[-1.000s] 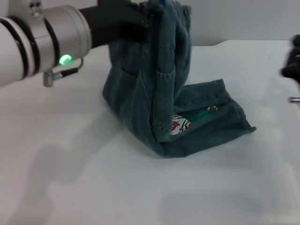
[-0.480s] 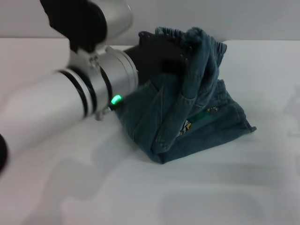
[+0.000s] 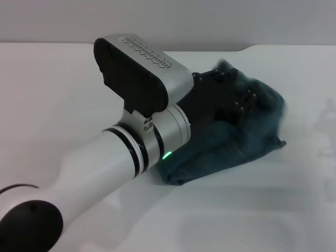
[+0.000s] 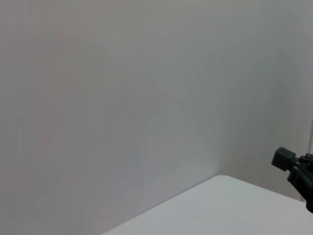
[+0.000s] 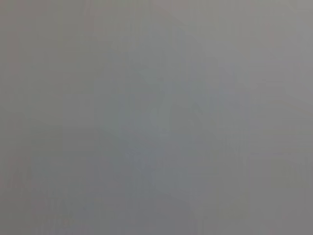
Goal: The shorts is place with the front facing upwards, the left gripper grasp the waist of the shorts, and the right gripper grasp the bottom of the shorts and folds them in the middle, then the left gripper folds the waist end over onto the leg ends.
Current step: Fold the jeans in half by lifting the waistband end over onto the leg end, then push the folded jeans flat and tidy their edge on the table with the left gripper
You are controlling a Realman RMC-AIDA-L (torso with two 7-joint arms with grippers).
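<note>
Left gripper [image 3: 231, 102] lowered since earlier, jaws partly open and opening, now over leg ends [image 3: 262, 142].

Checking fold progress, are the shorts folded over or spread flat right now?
Folded. The shorts lie as a compact bundle on the table, with the left pincer over it; the waist is hidden.

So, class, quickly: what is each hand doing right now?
Left hand: low over the shorts; partly open and opening.
Right hand: not visible in the head view.
</note>
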